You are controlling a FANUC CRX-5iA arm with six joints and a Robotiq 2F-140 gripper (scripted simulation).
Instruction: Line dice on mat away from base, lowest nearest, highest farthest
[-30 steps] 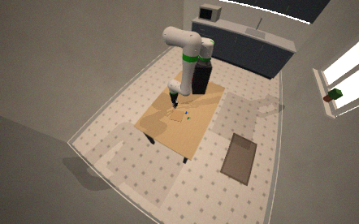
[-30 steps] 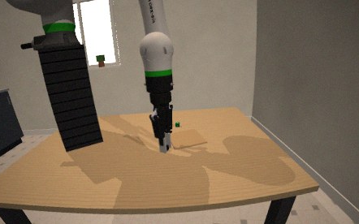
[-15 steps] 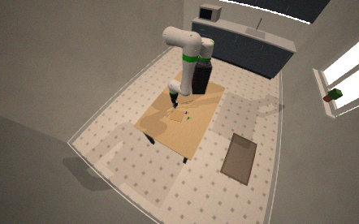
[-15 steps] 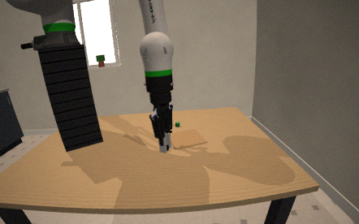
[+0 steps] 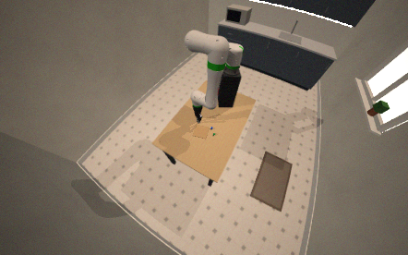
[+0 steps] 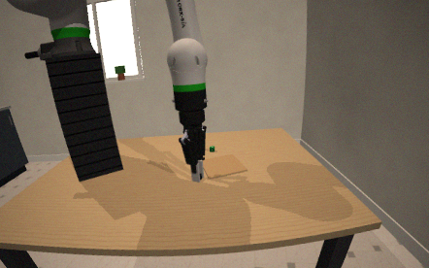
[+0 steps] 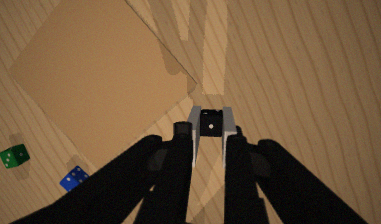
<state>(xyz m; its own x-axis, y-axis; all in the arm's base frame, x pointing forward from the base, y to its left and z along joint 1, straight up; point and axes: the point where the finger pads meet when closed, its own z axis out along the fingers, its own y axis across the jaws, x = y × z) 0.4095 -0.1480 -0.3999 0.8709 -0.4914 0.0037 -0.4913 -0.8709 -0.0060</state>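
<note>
Jaws are closing snugly on the black die (image 7: 210, 123), just right of the mat (image 7: 98, 75); green die (image 7: 14, 156) and blue die (image 7: 74, 178) are sitting left.

Readable marks: die pips, faint arm lettering

Black die (image 7: 210, 123): one pip. Green die (image 7: 14, 156), lower left: three and one. Blue die (image 7: 74, 178): several pips, count unclear. Arm (image 6: 182, 21) lettering, upper centre: illegible.
</note>
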